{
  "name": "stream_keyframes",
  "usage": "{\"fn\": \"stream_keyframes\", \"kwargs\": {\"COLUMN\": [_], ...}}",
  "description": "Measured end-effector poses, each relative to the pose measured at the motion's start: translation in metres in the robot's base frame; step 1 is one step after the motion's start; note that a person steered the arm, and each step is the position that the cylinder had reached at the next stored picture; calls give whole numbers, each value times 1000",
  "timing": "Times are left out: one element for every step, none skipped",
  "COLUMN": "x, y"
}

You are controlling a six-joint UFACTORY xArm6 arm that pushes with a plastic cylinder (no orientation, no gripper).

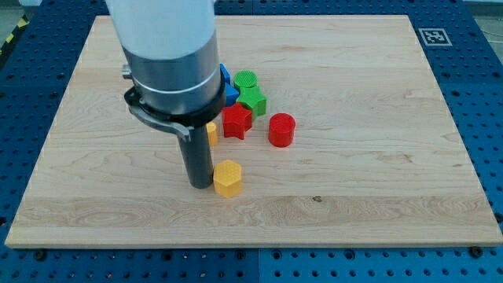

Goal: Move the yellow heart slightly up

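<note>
The wooden board (354,181) lies flat on a blue perforated table (479,94). The arm (165,55) carries no hand; it ends in a dark rod that holds nothing. My tip (199,185) rests on the board, touching or just beside the left side of a yellow block (228,178); its shape is hexagonal. Above it cluster a red star (236,121), red cylinder (281,130), two green blocks (250,90), a blue block (226,85) and a second yellow block (211,132), partly hidden. A square marker (434,36) sits at the board's top right corner; no text is legible.

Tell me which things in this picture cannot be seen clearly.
- Blue block, camera view: mostly hidden behind the arm; shape unclear.
- Yellow block behind the rod: only an edge shows.
- My tip: its contact with the yellow block at its right cannot be judged.
</note>
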State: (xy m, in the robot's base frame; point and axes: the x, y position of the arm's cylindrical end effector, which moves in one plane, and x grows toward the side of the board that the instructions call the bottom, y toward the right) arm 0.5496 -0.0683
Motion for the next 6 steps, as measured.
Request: {"fn": "stream_keyframes", "kwargs": {"x": [-6, -27, -62, -82, -81, -73], "y": [1, -2, -6, -8, -8, -8]}}
